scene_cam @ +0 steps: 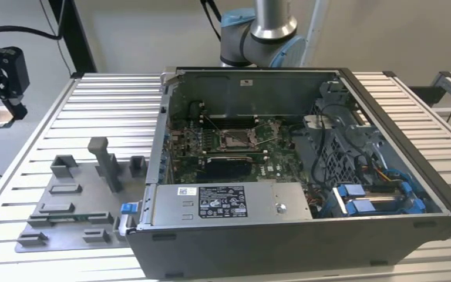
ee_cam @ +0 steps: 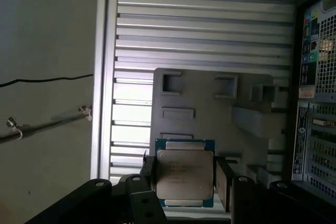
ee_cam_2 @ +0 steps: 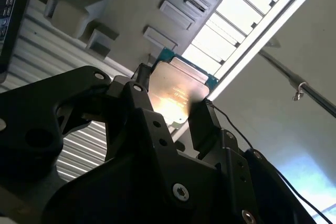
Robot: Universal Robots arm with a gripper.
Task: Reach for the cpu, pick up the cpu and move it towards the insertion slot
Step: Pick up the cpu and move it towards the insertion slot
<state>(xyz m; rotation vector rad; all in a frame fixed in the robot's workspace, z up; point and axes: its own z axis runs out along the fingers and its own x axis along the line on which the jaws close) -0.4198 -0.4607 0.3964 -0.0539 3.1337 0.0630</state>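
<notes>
the cpu (ee_cam: 185, 178), a thin, near-square chip with a matte silver lid and blue-green rim, turns its lid to both wrist views. the black gripper (ee_cam: 185, 184) pinches its opposite edges, jaws narrowed to its width. behind it lies the grey plastic fixture plate (ee_cam: 210, 111) on the ribbed metal table (ee_cam: 210, 24).

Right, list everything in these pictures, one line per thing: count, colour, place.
table: one, silver, slatted, under everything.
computer case: one, dark grey, open, on the table.
insertion slot: one, silver frame, on the green board inside the case.
labelled box: one, silver, at the case's near wall.
fixture plate: one, grey, with blocks, on the table at the exterior view's left of the case.
cpu: one, silvery top, between the fingers, fixture plate behind it.
arm: one, grey and blue, behind the case.
fingers: two, black, shut on the cpu's opposite edges.
</notes>
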